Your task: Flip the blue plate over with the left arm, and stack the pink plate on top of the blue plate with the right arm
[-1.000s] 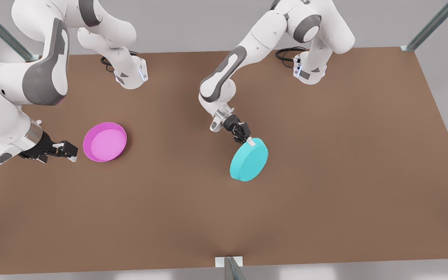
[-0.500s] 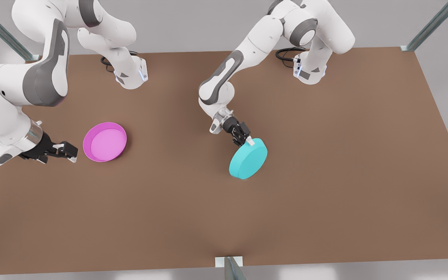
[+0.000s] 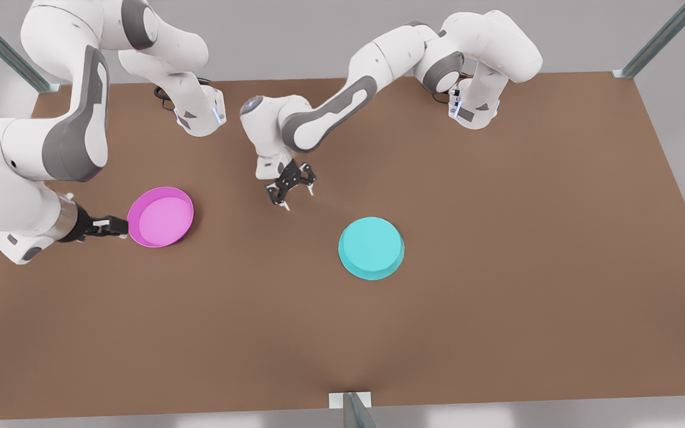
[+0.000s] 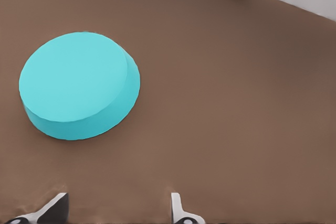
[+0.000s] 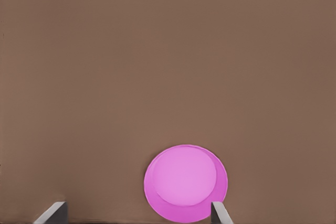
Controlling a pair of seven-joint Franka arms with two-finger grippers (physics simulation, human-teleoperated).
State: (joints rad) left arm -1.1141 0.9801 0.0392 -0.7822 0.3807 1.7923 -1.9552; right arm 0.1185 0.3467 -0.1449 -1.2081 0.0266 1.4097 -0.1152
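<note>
On the table (image 3: 497,309) lie one blue plate (image 3: 371,247) and one pink plate (image 3: 160,216), left end effector (image 3: 292,190) and right end effector (image 3: 113,227) both released.

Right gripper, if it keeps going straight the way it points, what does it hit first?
Probably the pink plate: the right gripper points at its near rim with open fingers. Whether they already touch the rim is unclear.

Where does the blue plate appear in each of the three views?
Front view: the blue plate lies upside down on the table, right of centre, clear of both grippers.
Left wrist view: the plate lies base up, ahead of the open left gripper.
Right wrist view: not in it.
Shared landmark: the brown table.
</note>
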